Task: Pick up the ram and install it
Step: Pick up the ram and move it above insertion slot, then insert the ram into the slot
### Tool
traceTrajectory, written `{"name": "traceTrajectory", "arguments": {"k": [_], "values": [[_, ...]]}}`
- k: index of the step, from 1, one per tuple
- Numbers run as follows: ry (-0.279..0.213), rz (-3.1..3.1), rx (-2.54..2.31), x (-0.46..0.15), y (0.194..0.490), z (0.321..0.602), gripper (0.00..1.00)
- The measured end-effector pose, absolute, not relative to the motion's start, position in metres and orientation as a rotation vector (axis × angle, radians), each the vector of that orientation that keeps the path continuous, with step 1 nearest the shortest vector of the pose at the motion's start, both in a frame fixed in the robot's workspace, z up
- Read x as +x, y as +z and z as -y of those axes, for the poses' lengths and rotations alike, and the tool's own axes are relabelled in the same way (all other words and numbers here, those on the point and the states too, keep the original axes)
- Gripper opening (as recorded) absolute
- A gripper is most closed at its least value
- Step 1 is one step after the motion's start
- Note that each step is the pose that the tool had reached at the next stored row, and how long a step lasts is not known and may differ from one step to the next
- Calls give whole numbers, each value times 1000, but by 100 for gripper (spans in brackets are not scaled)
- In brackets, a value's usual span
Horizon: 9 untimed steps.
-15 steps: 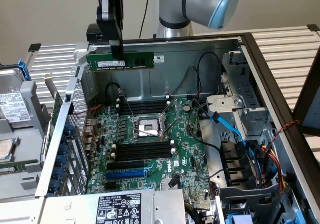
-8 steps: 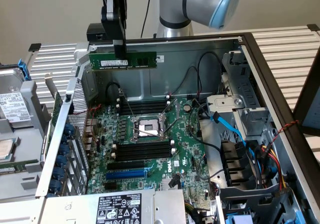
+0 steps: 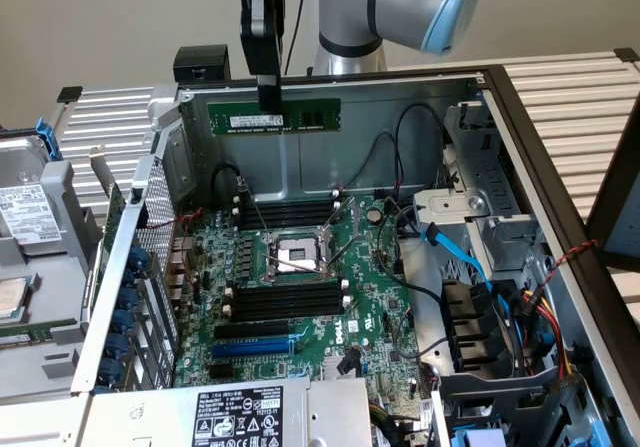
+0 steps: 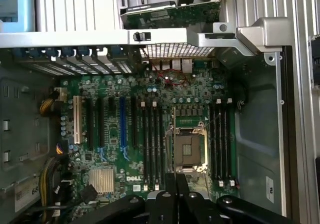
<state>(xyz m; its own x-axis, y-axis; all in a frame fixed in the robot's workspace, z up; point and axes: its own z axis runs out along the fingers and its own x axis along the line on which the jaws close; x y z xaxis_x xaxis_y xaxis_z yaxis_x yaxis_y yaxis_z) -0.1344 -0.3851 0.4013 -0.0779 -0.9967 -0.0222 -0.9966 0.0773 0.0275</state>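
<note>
The gripper point(image 3: 270, 95) is closed on the upper edge of the ram point(image 3: 308, 119), holding the green stick level in the air inside the open computer case point(image 3: 400, 92). The ram hangs well above the motherboard point(image 3: 370, 297), apart from its black memory slots point(image 3: 290, 210).

i see an open computer case point(image 3: 350, 162) with a green motherboard point(image 3: 375, 312) lying flat inside. its cpu socket point(image 3: 296, 255) sits between two banks of black memory slots point(image 3: 290, 298). a blue expansion slot point(image 3: 255, 348) lies near one bank, and a blue cable point(image 3: 452, 250) runs down inside the case at the exterior view's right.
</note>
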Motion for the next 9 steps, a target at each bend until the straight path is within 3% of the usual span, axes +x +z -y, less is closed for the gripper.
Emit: {"name": "traceTrajectory", "arguments": {"k": [9], "values": [[-55, 2304, 2132, -134, 401, 385, 12]]}}
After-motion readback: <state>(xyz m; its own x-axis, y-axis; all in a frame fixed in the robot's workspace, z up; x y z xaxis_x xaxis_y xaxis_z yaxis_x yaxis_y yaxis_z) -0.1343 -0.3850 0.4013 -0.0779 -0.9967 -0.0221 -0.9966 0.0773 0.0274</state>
